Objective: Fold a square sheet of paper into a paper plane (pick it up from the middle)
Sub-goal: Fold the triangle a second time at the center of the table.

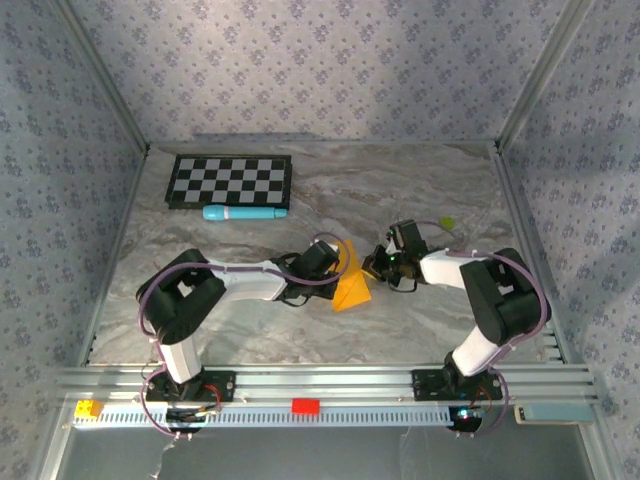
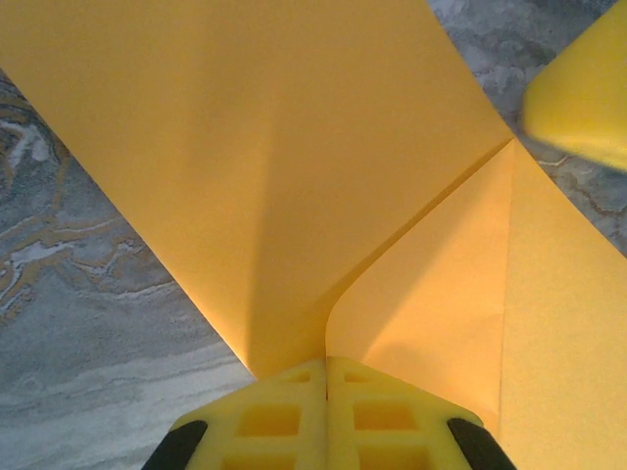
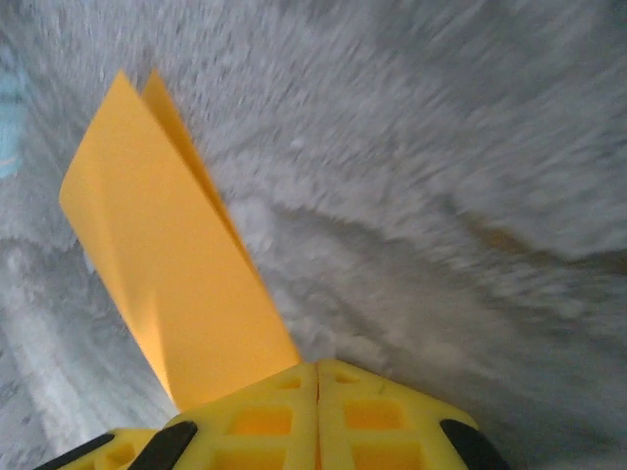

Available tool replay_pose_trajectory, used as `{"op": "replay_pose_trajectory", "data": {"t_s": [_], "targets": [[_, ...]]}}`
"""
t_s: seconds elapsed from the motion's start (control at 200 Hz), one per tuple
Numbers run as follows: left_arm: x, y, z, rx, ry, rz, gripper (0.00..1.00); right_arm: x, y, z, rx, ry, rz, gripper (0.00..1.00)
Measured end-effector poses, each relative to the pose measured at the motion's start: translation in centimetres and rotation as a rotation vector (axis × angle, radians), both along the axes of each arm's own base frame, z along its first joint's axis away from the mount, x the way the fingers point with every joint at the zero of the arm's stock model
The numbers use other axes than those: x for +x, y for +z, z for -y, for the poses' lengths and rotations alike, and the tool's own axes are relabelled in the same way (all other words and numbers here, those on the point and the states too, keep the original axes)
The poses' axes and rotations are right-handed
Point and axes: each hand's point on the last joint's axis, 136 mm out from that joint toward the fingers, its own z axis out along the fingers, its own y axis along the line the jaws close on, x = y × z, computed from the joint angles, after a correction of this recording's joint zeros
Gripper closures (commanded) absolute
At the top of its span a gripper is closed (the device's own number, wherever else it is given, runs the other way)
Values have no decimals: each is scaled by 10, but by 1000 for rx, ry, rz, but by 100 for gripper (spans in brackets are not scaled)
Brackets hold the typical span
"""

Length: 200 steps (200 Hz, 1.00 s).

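Where the arms meet mid-frame in the top view, the thin orange square sheet of paper (image 1: 351,287), already creased, sits with long axis up-down the frame. To its left, the left gripper (image 2: 326,364), pressed together, pinches the fold: nearer arm. To its right, the right gripper (image 3: 318,367), pressed together, lies at the edge; grip unclear.

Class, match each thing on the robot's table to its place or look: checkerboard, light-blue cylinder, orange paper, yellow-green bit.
1 checkerboard
2 light-blue cylinder
3 orange paper
4 yellow-green bit

A pinched in the left tool
B black-and-white squares
C loose on the table, right of the paper
D beside the checkerboard's near edge

Pairs: 1-B, 2-D, 3-A, 4-C
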Motion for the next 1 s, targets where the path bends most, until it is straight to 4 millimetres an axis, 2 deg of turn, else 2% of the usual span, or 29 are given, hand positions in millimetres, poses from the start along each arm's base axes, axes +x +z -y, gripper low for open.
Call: {"op": "replay_pose_trajectory", "data": {"t_s": [0.17,0.295,0.4,0.59,0.795,0.9,0.999], "targets": [[0,0,0,2,-3,1,100,5,16,2,12,5,59,91],[0,0,0,3,-5,2,100,-2,29,-13,50,61,95,91],[0,0,0,3,-5,2,100,-14,32,-31,87,133,89,92],[0,0,0,3,-5,2,100,-35,20,-53,113,220,35,92],[0,0,0,3,-5,2,100,-41,-1,-53,95,228,-26,95],[0,0,0,4,-5,1,95,-41,-4,-53,106,229,-37,96],[-1,1,-1,10,-2,-6,81,-42,-5,-53,112,230,-26,97]]}}
